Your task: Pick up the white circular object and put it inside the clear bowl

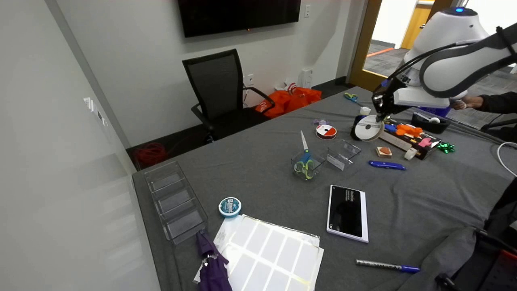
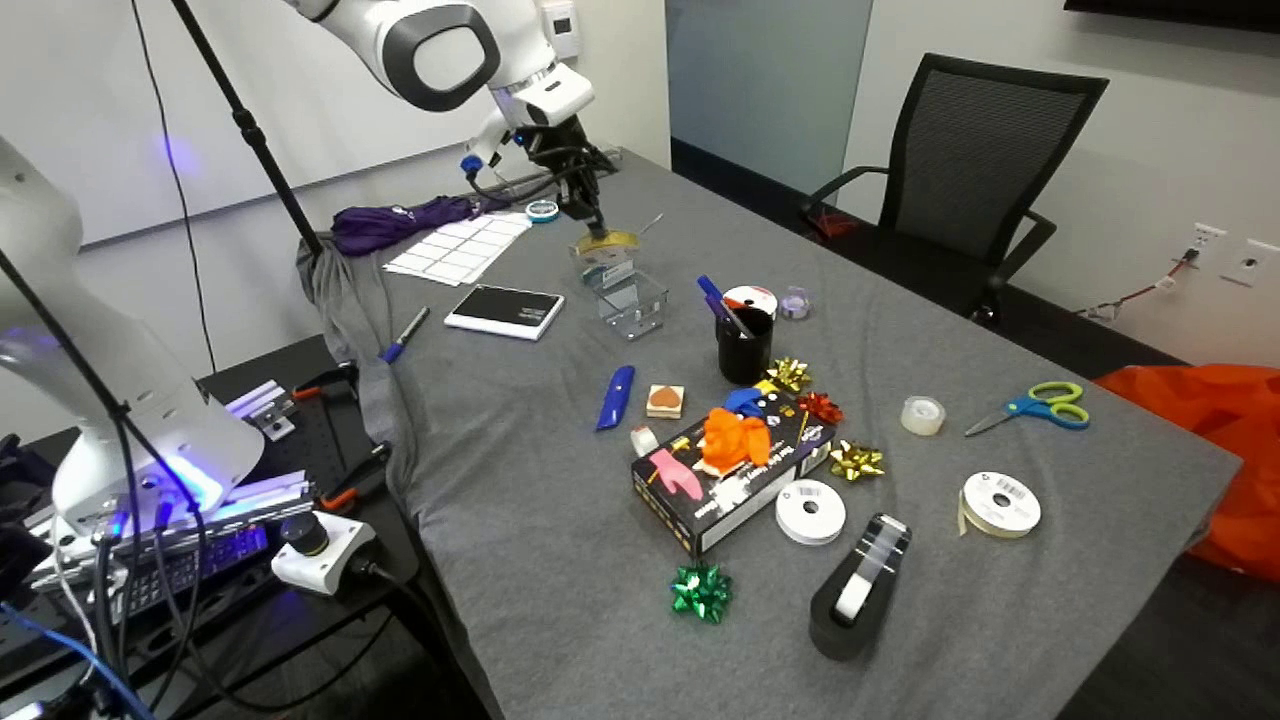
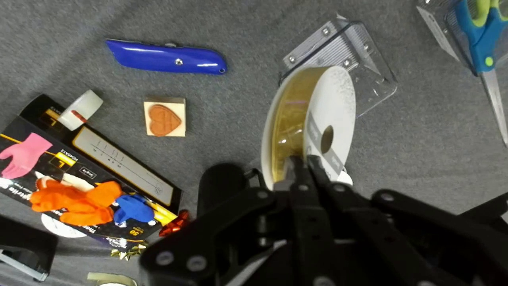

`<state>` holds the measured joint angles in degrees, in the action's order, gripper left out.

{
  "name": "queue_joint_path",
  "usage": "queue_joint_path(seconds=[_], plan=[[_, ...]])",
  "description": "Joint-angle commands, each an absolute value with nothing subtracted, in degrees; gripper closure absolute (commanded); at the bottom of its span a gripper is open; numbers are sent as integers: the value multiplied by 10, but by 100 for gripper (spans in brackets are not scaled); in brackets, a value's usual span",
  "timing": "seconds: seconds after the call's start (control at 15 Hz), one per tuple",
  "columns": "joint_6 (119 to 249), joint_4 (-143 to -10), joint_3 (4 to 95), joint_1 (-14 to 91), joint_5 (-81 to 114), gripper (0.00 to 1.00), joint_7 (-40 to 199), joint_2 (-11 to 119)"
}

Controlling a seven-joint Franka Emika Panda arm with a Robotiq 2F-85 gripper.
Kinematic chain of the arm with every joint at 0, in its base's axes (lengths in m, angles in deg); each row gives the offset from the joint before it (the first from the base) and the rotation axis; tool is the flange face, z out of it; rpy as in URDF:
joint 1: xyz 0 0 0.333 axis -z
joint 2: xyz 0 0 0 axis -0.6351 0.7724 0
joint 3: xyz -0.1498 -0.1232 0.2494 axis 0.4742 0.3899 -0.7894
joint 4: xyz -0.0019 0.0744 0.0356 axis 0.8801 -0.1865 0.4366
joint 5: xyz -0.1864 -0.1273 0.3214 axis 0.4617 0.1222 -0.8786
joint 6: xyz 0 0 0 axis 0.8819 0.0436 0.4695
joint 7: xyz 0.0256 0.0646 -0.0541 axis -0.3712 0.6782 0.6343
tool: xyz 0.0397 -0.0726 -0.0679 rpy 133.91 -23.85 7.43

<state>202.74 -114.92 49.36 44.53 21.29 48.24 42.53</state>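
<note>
Fingers (image 3: 317, 171) pinched on the edge of the white ribbon spool (image 3: 335, 115), one tip apparently against its outer face and the other on the gold ribbon (image 3: 291, 115) side, I have it hanging near the clear bowl (image 3: 355, 51), not yet inside. I'd guess it is light, stiff and hardly fragile, though the smooth face could let it pivot with so shallow, off-centre a bite. Were I to grip afresh, I'd take that same side disc deeper, toward the hole.

The mesh armchair (image 1: 220, 87), wall-mounted screen (image 1: 242, 16) and tape dispenser (image 2: 875, 595) mark this as an office.
</note>
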Motion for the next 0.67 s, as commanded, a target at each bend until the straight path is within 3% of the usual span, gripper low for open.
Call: queue_joint_path(seconds=[0.0,0.6], plan=[[2023,-1095,503,430,188,99,463,486],[2012,-1015,538,375,188,99,375,608]])
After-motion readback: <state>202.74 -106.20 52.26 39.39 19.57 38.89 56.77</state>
